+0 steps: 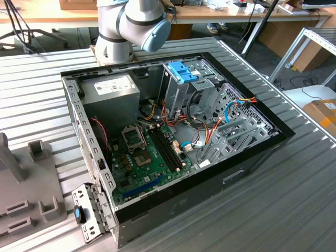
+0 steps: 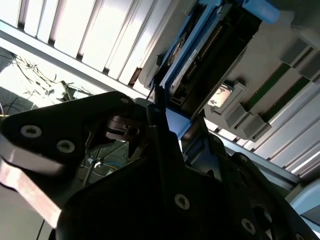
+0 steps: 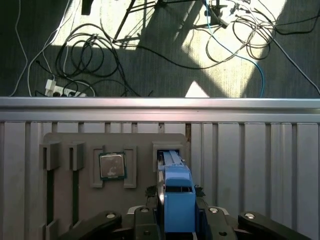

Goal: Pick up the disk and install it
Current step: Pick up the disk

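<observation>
Disk (image 3: 177, 205), standing on edge in its light-blue bracket, is between the part-open fingers of the end effector (image 3: 175, 192), at a slot of the grey holder (image 3: 115, 142) near the surface (image 3: 250, 165) edge. A processor chip (image 3: 112, 166) is seated alongside.

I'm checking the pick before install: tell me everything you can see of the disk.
The disk stands on edge, framed by a light-blue plastic bracket, at the slot of a grey fixture plate beside a processor chip. The second wrist view shows its dark underside with a connector row. The claw flanks it; contact can't be confirmed.
</observation>
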`<state>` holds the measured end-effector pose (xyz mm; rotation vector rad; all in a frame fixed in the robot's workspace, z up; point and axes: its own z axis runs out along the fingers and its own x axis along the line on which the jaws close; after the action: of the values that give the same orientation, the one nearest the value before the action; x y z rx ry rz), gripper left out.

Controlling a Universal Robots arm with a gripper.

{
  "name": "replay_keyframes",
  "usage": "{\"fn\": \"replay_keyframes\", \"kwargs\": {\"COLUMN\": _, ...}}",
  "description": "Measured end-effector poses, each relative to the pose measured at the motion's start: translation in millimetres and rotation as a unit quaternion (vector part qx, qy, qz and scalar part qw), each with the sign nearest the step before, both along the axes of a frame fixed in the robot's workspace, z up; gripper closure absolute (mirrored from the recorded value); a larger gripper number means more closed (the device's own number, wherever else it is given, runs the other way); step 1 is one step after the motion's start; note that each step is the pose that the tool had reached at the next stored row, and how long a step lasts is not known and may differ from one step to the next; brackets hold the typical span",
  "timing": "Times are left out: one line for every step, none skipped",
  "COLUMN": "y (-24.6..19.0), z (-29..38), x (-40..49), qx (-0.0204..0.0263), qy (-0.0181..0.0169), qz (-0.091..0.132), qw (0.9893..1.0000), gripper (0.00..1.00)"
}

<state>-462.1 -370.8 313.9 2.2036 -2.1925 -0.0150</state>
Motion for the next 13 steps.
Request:
{"fn": "replay_keyframes", "kwargs": {"y": 0.0, "z": 0.9, "x": 0.0, "qx": 0.0000, "qy": 0.0000, "qz": 0.000, "qw": 1.0000, "gripper": 0.64}}
{"fn": "replay_keyframes", "kwargs": {"y": 0.0, "z": 0.9, "x": 0.0, "qx": 0.0001, "qy": -0.0001, "qz": 0.000, "qw": 1.0000, "gripper": 0.64}}
{"fn": "replay_keyframes", "kwargs": {"y": 0.0, "z": 0.9, "x": 0.0, "qx": 0.0001, "qy": -0.0002, "qz": 0.000, "qw": 1.0000, "gripper": 0.64}}
{"fn": "replay_keyframes", "kwargs": {"y": 0.0, "z": 0.9, "x": 0.0, "qx": 0.0001, "qy": -0.0002, "qz": 0.000, "qw": 1.0000, "gripper": 0.64}}
{"fn": "replay_keyframes", "kwargs": {"y": 0.0, "z": 1.2, "x": 0.0, "qx": 0.0000, "qy": 0.0000, "qz": 0.000, "qw": 1.0000, "gripper": 0.64}}
{"fn": "replay_keyframes", "kwargs": {"y": 0.0, "z": 1.2, "x": 0.0, "qx": 0.0000, "qy": 0.0000, "qz": 0.000, "qw": 1.0000, "gripper": 0.64}}
{"fn": "replay_keyframes", "kwargs": {"y": 0.0, "z": 1.3, "x": 0.0, "qx": -0.0001, "qy": 0.0000, "qz": 0.000, "qw": 1.0000, "gripper": 0.64}}
{"fn": "replay_keyframes", "kwargs": {"y": 0.0, "z": 3.3, "x": 0.0, "qx": -0.0002, "qy": 0.0002, "qz": 0.000, "qw": 1.0000, "gripper": 0.64}}
{"fn": "replay_keyframes", "kwargs": {"y": 0.0, "z": 6.4, "x": 0.0, "qx": -0.0001, "qy": 0.0000, "qz": 0.000, "qw": 1.0000, "gripper": 0.64}}
{"fn": "replay_keyframes", "kwargs": {"y": 0.0, "z": 9.4, "x": 0.0, "qx": -0.0001, "qy": 0.0000, "qz": 0.000, "qw": 1.0000, "gripper": 0.64}}
{"fn": "replay_keyframes", "kwargs": {"y": 0.0, "z": 15.3, "x": 0.0, "qx": -0.0001, "qy": 0.0000, "qz": 0.001, "qw": 1.0000, "gripper": 0.64}}
{"fn": "replay_keyframes", "kwargs": {"y": 0.0, "z": 18.3, "x": 0.0, "qx": -0.0001, "qy": 0.0001, "qz": 0.001, "qw": 1.0000, "gripper": 0.64}}
{"fn": "replay_keyframes", "kwargs": {"y": 0.0, "z": 21.9, "x": 0.0, "qx": -0.0001, "qy": 0.0000, "qz": 0.001, "qw": 1.0000, "gripper": 0.64}}
